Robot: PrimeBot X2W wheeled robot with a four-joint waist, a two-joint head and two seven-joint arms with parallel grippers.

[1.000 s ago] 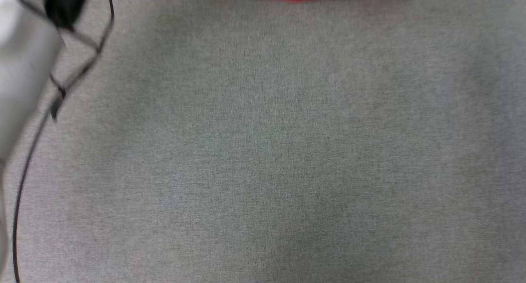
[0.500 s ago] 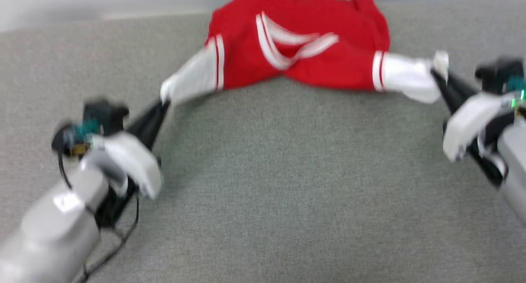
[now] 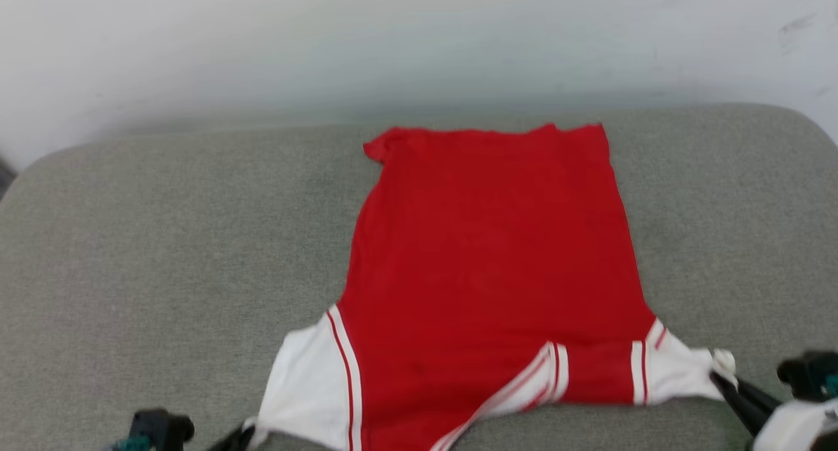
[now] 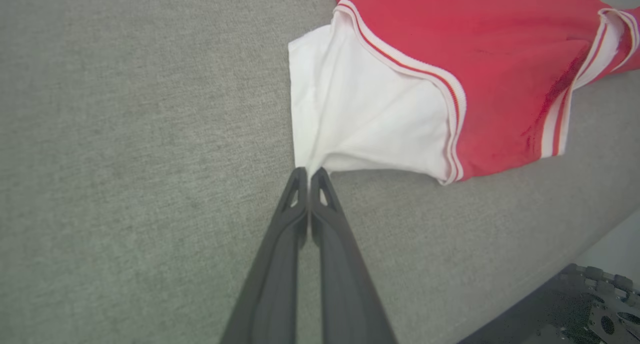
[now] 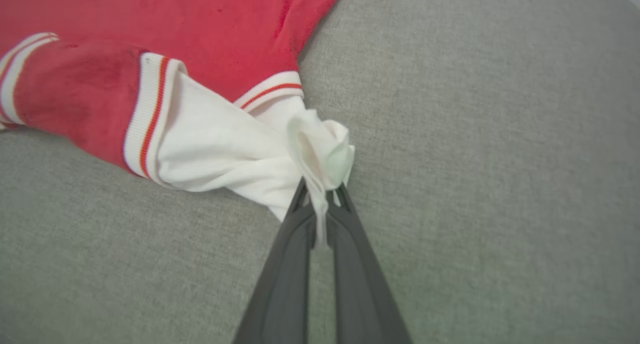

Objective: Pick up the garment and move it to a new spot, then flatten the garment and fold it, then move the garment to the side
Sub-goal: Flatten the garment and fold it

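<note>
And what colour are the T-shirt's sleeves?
White sleeves, red-striped trim; clearest in left wrist view.

A red T-shirt with white short sleeves and striped trim (image 3: 491, 254) lies spread nearly flat down the middle of the grey woven-fabric cushion top (image 3: 163, 241), barely rising above it. On either side a broad band of bare grey cloth runs back to the rounded far edge, wider on the left. Behind that edge a pale plain wall (image 3: 393, 38) closes the far side. The left gripper (image 4: 307, 173) and right gripper (image 5: 320, 194), dark fingers pinched on the sleeve tips, take up the shirt's two near corners. White cloth bunches in a raised knot at the right one. Past the cushion's edge near the left arm sits a dark perforated metal frame (image 4: 590, 304).
</note>
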